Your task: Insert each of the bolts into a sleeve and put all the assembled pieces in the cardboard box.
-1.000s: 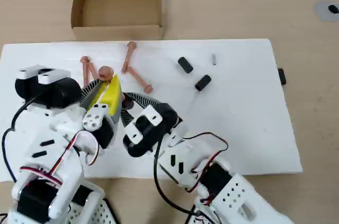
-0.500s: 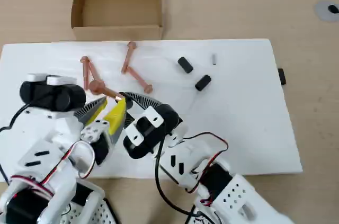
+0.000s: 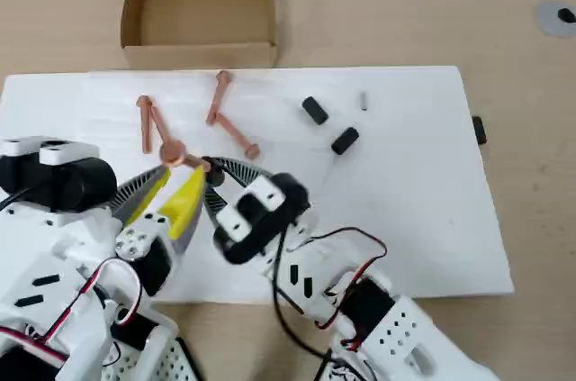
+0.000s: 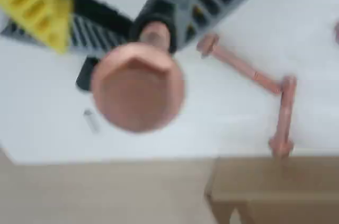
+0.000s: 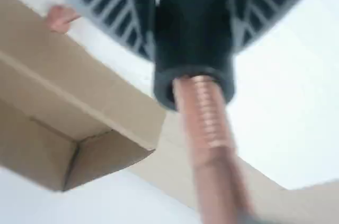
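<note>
A copper bolt (image 3: pixel 185 159) juts from a black sleeve (image 3: pixel 214 175), its shaft tip inside the sleeve. My right gripper (image 3: pixel 217 177) is shut on that sleeve. In the right wrist view the sleeve (image 5: pixel 193 33) sits between the grey fingers and the bolt shaft (image 5: pixel 209 139) runs out of it. My left gripper (image 3: pixel 182 172), with a yellow finger (image 3: pixel 184 199), stands open just behind the bolt head (image 4: pixel 137 86). Several loose bolts (image 3: pixel 238 136) and two loose sleeves (image 3: pixel 314 111) lie on the white mat (image 3: pixel 405 210). The cardboard box (image 3: pixel 198 55) stands beyond the mat.
A small grey pin (image 3: pixel 364 101) lies near the loose sleeves. A black piece (image 3: pixel 479 129) rests at the mat's right edge. The mat's right half holds nothing else, and wooden table surrounds it.
The left gripper tilted the bolt over toward the sleeve, let go, opened, and drew back toward the near edge. The bolt now sits in the sleeve held by the right gripper.
</note>
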Tool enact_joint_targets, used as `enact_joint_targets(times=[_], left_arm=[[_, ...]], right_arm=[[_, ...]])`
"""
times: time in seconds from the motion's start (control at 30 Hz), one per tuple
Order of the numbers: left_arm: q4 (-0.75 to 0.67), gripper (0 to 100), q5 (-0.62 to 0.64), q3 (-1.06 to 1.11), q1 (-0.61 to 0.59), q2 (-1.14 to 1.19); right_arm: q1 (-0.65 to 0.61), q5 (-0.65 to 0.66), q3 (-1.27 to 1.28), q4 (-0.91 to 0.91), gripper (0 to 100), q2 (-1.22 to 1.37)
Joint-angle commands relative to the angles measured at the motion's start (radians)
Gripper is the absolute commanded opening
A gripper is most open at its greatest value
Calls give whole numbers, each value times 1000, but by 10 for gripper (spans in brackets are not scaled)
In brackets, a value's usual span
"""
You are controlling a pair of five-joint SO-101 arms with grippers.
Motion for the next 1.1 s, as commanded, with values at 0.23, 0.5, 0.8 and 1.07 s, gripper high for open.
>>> enact_joint_targets(times=[0.23, 0.5, 0.8, 1.07], left_arm=[[-115, 71, -2, -41, -2, -1], [-115, 71, -2, -43, -2, -1], [-123, 71, 0, -20, -129, 5], [-245, 71, -5, 187, -417, 7]], right_arm=[[-7, -72, -42, -29, 12, -33], [-7, -146, -44, -29, 12, -27], [130, -150, -165, -28, 12, 18], [254, -152, -559, 35, 11, 479]])
